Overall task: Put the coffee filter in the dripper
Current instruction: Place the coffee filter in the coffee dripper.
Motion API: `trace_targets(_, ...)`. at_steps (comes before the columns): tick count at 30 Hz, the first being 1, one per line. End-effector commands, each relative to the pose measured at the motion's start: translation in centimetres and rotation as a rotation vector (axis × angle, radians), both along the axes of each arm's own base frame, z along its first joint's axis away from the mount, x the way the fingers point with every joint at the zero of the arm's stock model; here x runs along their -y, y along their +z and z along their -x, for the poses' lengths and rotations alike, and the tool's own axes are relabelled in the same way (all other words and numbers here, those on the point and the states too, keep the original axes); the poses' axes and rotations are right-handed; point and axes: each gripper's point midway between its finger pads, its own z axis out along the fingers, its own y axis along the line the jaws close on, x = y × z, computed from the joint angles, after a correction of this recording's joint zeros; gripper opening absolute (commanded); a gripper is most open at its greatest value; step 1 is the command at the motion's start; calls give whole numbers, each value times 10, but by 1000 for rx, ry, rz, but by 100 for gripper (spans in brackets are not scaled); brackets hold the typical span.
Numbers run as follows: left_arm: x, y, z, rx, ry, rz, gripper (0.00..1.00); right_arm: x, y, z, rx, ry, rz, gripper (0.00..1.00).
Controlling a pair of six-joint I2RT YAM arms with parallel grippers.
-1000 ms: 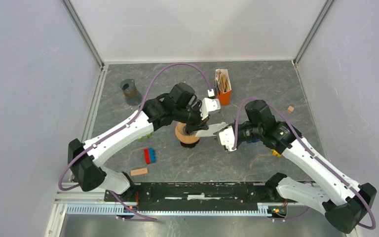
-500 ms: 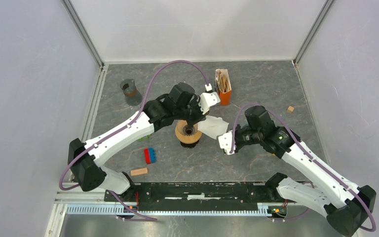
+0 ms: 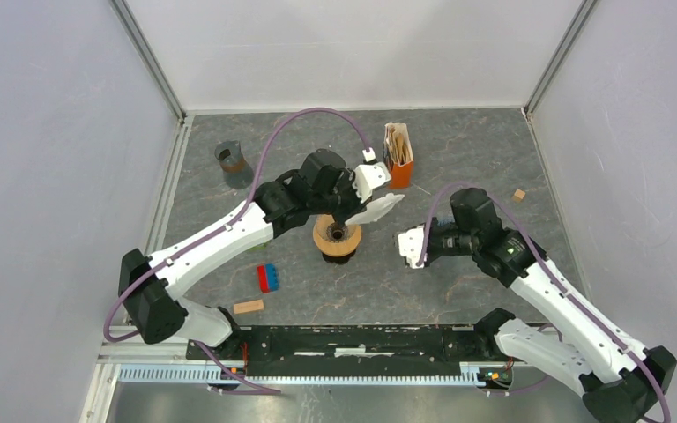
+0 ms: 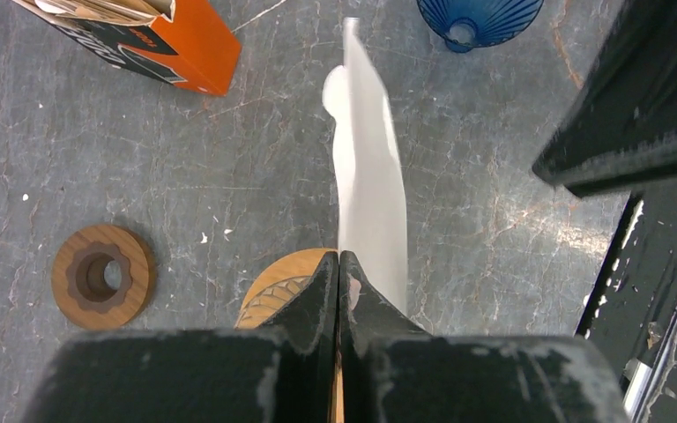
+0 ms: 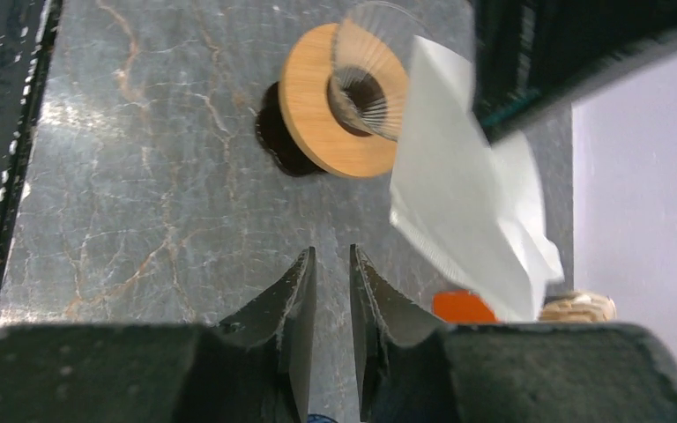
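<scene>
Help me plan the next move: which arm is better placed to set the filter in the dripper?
Left. The left tool is shut on the coffee filter just beside the dripper; the right tool holds nothing and stands apart.

Filter [image 3: 377, 209] seemingly overhangs dripper [image 3: 328, 241] rim.
</scene>
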Motion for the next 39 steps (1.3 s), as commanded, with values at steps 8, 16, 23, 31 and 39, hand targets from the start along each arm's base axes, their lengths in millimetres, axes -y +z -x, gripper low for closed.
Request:
trace_targets(8, 3, 30, -3, 78, -13, 75, 2, 11, 84, -39, -30, -238, -270, 36)
trace_targets(16, 3, 48, -19, 184, 42, 44, 2, 23, 111, -93, -149, -541, -420, 52)
trace_targets(23, 5, 47, -19, 222, 52, 12, 2, 7, 103, -103, -268, -530, -438, 63)
trace_targets(31, 8, 48, -21, 253, 63, -8, 2, 3, 90, -99, -310, -504, -424, 65)
trace_targets(39, 14, 49, -18, 269, 49, -17, 2, 5, 72, -105, -332, -540, -395, 66)
